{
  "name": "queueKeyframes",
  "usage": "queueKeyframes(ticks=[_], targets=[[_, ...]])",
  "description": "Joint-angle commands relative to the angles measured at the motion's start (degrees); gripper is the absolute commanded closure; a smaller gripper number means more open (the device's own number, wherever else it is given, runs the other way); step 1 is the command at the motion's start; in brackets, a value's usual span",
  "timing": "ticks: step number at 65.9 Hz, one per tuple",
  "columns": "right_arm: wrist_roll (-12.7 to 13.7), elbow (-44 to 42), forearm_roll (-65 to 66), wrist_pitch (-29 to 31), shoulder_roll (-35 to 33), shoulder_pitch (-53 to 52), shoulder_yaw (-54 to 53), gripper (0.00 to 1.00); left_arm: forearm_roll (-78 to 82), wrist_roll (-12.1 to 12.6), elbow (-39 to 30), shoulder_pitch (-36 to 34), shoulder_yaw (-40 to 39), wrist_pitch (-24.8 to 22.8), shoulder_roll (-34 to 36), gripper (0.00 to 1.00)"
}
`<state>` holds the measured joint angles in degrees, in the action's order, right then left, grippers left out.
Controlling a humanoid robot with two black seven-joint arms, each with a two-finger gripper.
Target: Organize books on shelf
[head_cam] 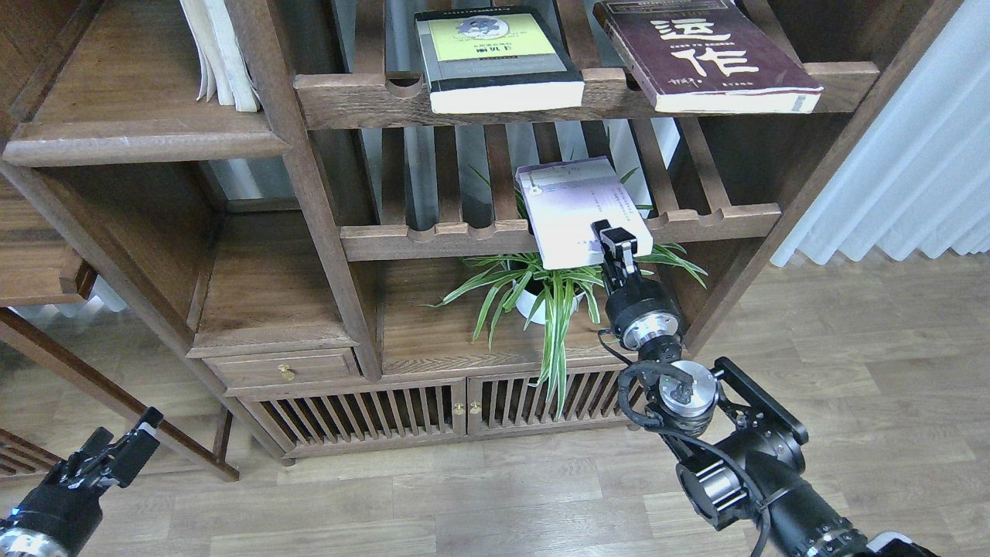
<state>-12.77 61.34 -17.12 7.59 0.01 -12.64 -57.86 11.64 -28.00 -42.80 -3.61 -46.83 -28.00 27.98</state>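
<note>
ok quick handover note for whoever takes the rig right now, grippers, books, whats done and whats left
Right end effector: at the front corner of the lavender-white book; looks shut on it, but the grip is partly hidden.
Left end effector: low at the left, fingers apart, holding nothing.
Books: lavender-white one lies on the middle slatted rack, overhanging its front rail above the spider plant. Black-grey book with the yellow-green panel and maroon book with white characters lie flat on the upper slatted rack.
Done: some white books stand on the solid shelf.
Left: move all three there.
</note>
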Motion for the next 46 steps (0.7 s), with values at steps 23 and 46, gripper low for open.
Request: queueKeyframes(ticks=[23, 46], targets=[[7.0, 7.4, 9.6, 17.9, 0.0, 21.0, 4.5, 0.95, 0.1, 0.0, 0.6, -0.4, 1.3, 0.0, -0.2, 0.00], [7.8, 7.1, 13.2, 18.7, 0.0, 25.6, 4.9, 0.95, -0.2, 13.7, -0.9, -1.3, -0.8, 0.0, 2.2, 0.00]])
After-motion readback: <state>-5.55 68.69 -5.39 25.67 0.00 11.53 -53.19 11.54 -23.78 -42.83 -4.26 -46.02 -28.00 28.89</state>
